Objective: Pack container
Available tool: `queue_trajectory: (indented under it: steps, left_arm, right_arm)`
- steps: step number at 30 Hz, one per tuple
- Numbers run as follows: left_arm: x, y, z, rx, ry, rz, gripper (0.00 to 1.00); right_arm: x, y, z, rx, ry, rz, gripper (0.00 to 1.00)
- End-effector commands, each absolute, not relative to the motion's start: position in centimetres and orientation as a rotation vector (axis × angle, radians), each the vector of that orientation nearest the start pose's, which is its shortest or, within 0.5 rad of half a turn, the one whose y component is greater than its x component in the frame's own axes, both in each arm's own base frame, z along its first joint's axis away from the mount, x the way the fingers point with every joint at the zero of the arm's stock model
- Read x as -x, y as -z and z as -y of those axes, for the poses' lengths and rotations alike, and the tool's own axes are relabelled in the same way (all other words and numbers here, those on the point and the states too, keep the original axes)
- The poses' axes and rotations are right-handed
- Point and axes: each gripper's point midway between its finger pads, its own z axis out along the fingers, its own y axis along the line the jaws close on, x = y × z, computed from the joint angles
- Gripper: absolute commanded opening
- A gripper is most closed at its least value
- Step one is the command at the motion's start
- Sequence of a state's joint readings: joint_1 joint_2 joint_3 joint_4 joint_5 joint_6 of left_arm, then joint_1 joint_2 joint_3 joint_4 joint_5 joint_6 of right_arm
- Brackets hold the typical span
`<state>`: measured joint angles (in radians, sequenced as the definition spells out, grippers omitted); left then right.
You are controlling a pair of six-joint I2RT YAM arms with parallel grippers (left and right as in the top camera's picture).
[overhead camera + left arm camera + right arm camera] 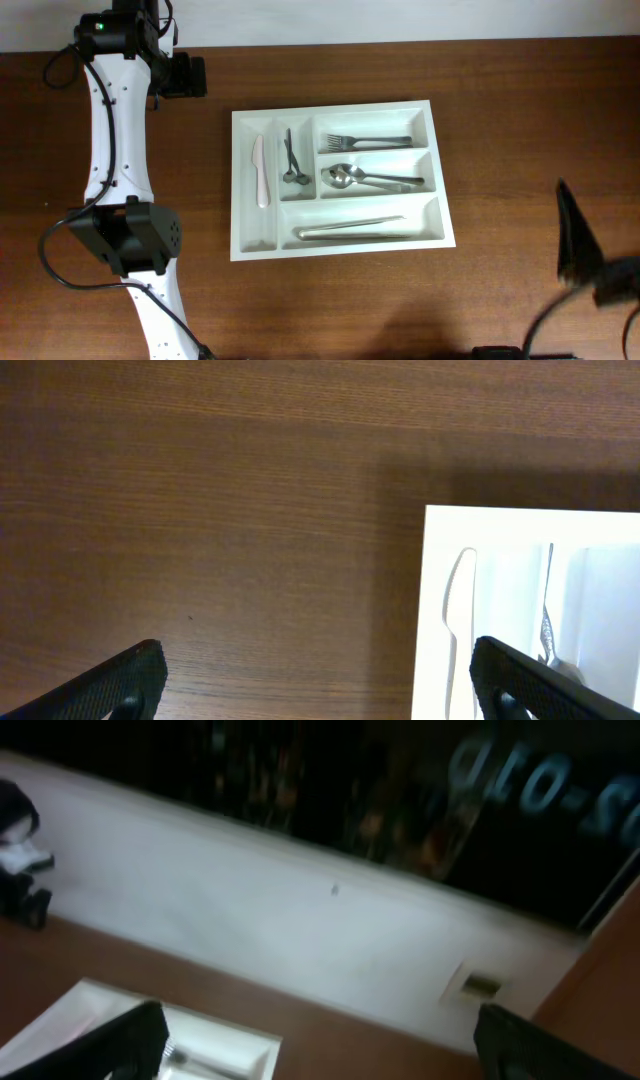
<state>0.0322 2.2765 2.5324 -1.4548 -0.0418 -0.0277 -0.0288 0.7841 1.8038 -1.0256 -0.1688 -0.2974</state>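
- Two black two-finger grippers. The left gripper (315,660) has its jaws spread as wide as they go, with nothing between them. The right gripper (318,1020) gapes just as wide and holds nothing.
- One large white rectangular plastic cutlery tray (237,200) with five compartments. The left gripper hovers off the tray's far-left corner and the right gripper is well off its right side. Neither touches it.
- Inside the tray:
  - one white plastic knife (260,172)
  - two small dark utensils (291,162)
  - one metal fork (365,142)
  - what look like two metal spoons (370,179)
  - one long metal piece (350,230)
- The tray lies flat on a dark brown wooden table (500,90); a white wall (300,920) stands beyond the tray.
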Motion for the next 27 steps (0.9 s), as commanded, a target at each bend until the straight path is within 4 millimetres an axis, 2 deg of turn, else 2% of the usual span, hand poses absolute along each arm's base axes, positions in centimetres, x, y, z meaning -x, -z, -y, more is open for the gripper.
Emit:
queue_trajectory:
  steps: [1, 4, 7, 18, 23, 27]
  left_arm:
    - [-50.4, -20.9, -2.4, 0.115, -0.055, -2.752, 0.99]
    - [-50.4, -20.9, -2.4, 0.115, -0.055, -2.752, 0.99]
    - [-50.4, -20.9, -2.4, 0.115, -0.055, -2.752, 0.99]
    - [-50.4, -20.9, -2.4, 0.114, -0.056, -2.752, 0.99]
    - [-50.4, -20.9, -2.4, 0.115, -0.055, -2.752, 0.99]
    - [-50.4, -20.9, -2.4, 0.114, -0.055, -2.752, 0.99]
  right_arm:
    - [-13.8, -52.8, -2.4, 0.353, 0.159, -1.472, 0.99]
    - [-12.9, -52.1, -2.5, 0.345, 0.173, -1.362, 0.99]
    - [-12.9, -50.5, -3.2, 0.370, 0.159, -1.267, 0.99]
    - [-15.8, -42.0, -6.2, 0.509, 0.091, -1.020, 0.99]
    - [-17.7, -37.6, -5.9, 0.496, 0.098, -1.033, 0.99]
    - [-19.7, -33.5, -5.3, 0.468, 0.103, -1.108, 0.99]
